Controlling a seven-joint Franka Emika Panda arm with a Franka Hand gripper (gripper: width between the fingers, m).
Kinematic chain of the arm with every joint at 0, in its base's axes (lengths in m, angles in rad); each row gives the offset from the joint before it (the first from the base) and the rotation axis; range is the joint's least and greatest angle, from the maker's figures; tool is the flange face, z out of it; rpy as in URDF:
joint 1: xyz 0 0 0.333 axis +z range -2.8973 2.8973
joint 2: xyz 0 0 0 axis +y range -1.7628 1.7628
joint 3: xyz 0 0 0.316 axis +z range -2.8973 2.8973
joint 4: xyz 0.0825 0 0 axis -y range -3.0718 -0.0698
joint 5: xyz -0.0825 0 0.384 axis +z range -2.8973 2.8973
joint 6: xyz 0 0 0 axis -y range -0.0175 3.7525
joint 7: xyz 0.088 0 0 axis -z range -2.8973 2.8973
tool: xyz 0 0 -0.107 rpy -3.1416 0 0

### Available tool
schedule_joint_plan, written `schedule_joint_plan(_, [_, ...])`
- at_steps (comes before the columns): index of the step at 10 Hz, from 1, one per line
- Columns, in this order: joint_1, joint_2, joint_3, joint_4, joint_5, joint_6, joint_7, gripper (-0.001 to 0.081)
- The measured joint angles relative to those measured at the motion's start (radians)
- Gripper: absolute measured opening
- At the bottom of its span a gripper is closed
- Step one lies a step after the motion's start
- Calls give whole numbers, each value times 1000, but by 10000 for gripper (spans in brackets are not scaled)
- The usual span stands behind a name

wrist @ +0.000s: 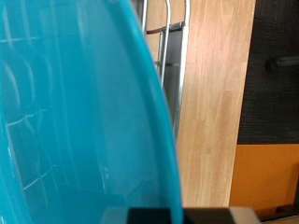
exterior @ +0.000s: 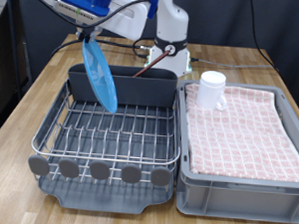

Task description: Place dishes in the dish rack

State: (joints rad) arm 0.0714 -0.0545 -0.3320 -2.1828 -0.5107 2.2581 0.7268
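The light-blue plate hangs on edge from my claw, its lower rim still above the silver wires of the dish rack, near the grey cutlery caddy at the rack's far end. My claw is closed on the plate's upper rim. In the wrist view the plate fills most of the picture, with rack wires beside its rim.

The rack is a dark grey tray with a row of round grey tabs along the edge at the exterior view's bottom. Just beside it, on the exterior view's right, stands a grey bin lined with pink checked cloth. The white mug stands on that cloth, at the bin's far corner nearest the rack.

Both containers rest on a wooden worktop with visible grain. Dark curtain backs the scene.
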Motion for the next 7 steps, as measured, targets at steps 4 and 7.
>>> schedule_joint_plan(4, [0, 42, -1, -1, -107, 47, 50, 18])
schedule_joint_plan(7, [5, 68, 8, -7, -170, 68, 72, 18])
